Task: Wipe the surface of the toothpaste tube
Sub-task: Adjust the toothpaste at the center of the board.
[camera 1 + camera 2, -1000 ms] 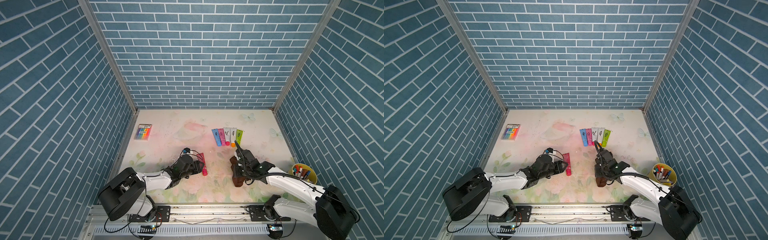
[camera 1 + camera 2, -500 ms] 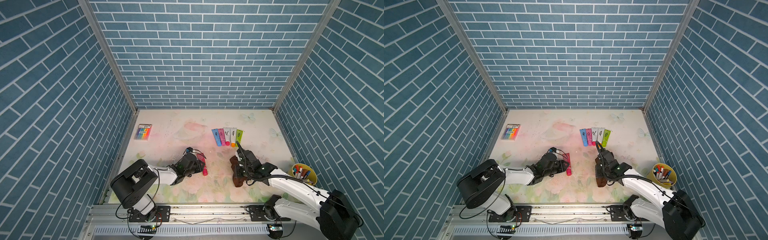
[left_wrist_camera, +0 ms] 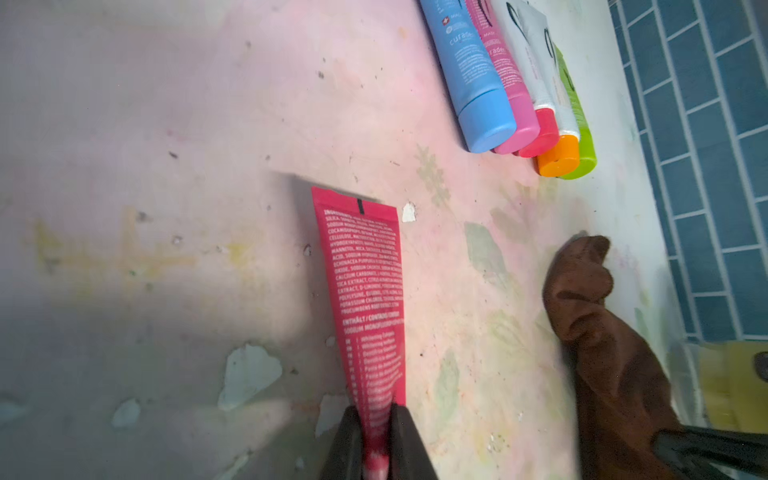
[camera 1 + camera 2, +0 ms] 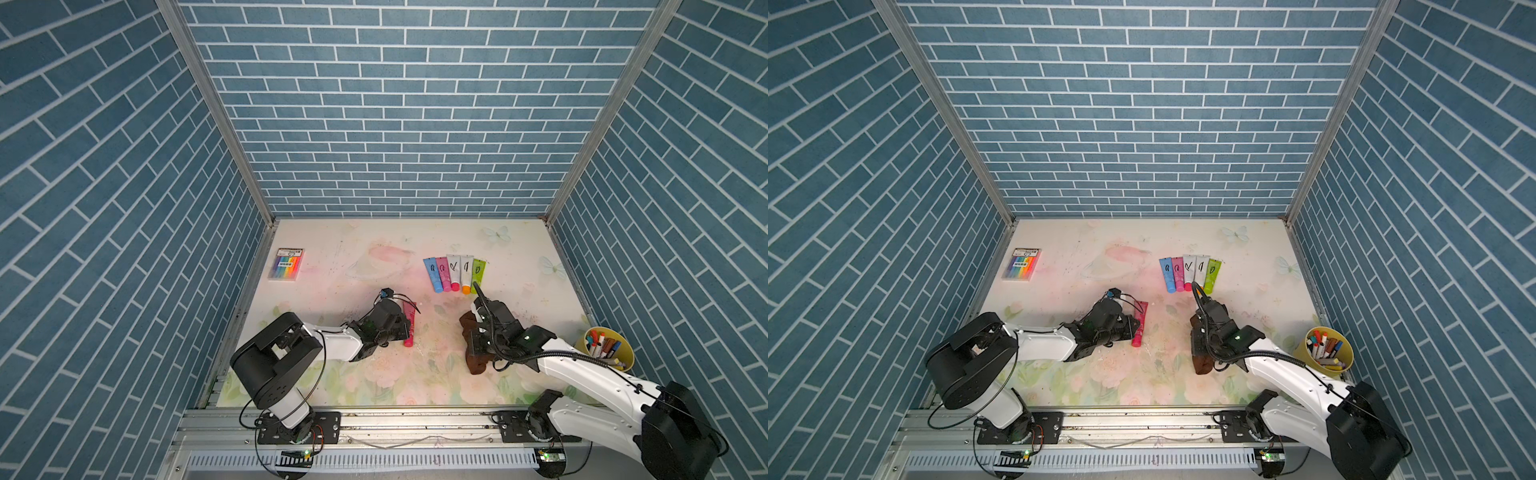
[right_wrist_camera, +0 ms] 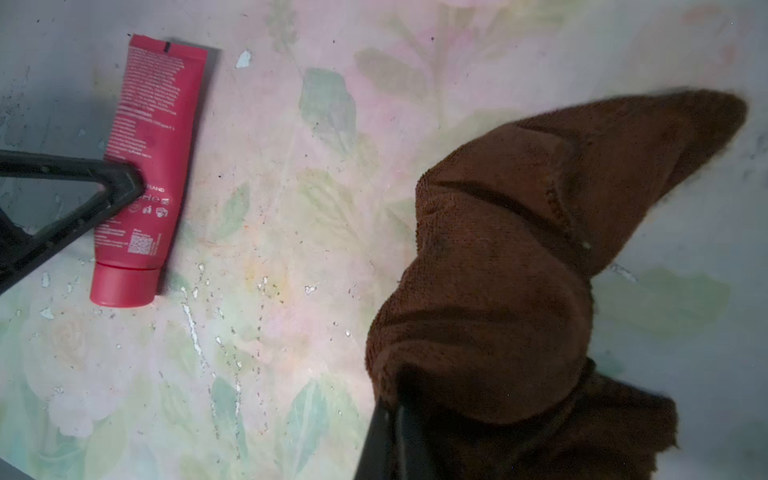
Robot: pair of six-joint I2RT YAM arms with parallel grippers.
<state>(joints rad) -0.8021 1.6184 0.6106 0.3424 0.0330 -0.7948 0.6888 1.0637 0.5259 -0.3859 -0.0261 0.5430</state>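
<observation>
Left claw (image 3: 376, 419) clamped on red tube (image 3: 365, 291) toward cap end; tube lying on table (image 3: 166, 166), mid-table. Right claw (image 5: 397, 415) pinched shut on brown cloth (image 5: 519, 249); cloth resting on table, well apart from tube.

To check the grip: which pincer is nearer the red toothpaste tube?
Left. The left pincer clamps the red toothpaste tube; the right pincer, holding the brown cloth, is apart from it.
</observation>
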